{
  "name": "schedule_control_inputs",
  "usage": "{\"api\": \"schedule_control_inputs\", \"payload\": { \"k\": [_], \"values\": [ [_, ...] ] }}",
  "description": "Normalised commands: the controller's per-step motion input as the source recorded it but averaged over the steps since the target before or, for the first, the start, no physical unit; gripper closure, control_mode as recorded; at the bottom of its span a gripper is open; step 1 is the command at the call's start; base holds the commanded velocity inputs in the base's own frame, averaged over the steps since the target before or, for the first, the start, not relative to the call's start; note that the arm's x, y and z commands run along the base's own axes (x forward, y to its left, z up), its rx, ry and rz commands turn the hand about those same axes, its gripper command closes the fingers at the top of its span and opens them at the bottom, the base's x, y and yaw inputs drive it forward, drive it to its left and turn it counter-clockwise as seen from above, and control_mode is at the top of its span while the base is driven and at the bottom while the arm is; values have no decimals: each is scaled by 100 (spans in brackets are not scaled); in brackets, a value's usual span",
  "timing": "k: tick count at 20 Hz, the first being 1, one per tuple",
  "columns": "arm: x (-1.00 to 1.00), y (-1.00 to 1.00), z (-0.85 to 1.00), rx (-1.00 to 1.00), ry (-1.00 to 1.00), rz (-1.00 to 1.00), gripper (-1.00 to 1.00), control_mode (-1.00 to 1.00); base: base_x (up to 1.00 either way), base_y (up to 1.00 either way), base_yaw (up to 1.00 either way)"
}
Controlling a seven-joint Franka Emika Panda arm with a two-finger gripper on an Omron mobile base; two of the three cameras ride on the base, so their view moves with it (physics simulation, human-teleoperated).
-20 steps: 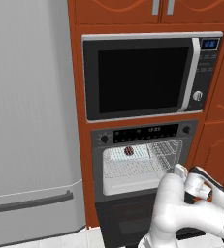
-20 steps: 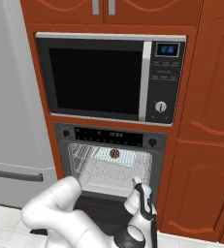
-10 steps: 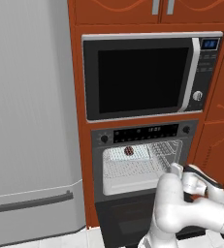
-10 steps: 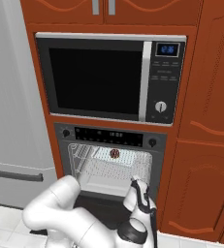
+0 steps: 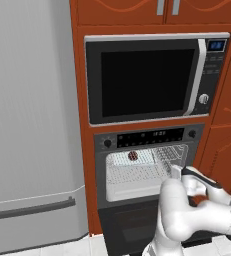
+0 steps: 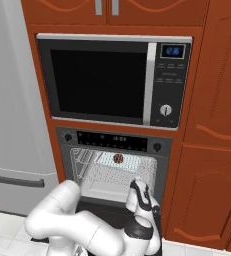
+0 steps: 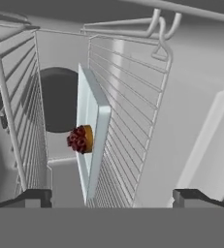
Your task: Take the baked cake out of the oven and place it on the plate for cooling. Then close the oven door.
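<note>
1. Hand view: cake (image 7: 80, 139) sits on a pale tray (image 7: 95, 131) on the wire rack (image 7: 133, 111), deep in the oven (image 7: 200, 121). View is rolled, so the rack plane reads near vertical.
2. Tool (image 7: 112, 197) jaws are spread wide with nothing between them; the cake is well ahead of the tips.
3. Left base view: cake (image 5: 132, 156) is toward the back of the rack (image 5: 137, 172), left of centre in the cavity. Oven (image 5: 149, 165) stands under the microwave (image 5: 154, 80). Door (image 5: 132, 225) is dropped open, mostly hidden behind the arm.
4. Right base view: tool (image 6: 138, 192) is at the cavity mouth, right of the cake (image 6: 118, 158) and nearer the robot. Rack (image 6: 117, 172) lies between them.
5. Step in hand, as I read it: reach in for the cake. Not yet touching.
6. To do it well:
   - shift the tool left to centre the cake between the tips before going deeper;
   - stay above the rack wires and clear of the side rails (image 7: 16, 111);
   - cake is tiny, so go in far enough that the pads straddle it, then close gently;
   - the tray rim is beside the cake, so don't catch a finger on it.
7. No plate in sight from where I can see; can't judge the drop-off.
</note>
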Motion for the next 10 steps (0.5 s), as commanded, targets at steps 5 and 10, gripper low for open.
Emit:
{"api": "schedule_control_inputs", "payload": {
  "k": [5, 10],
  "values": [
    [12, 11, -50, 4, -2, 0, -100, -100, 0, 0, 0],
    [10, 8, -55, 4, -2, 0, -100, -100, 0, 0, 0]
  ]
}}
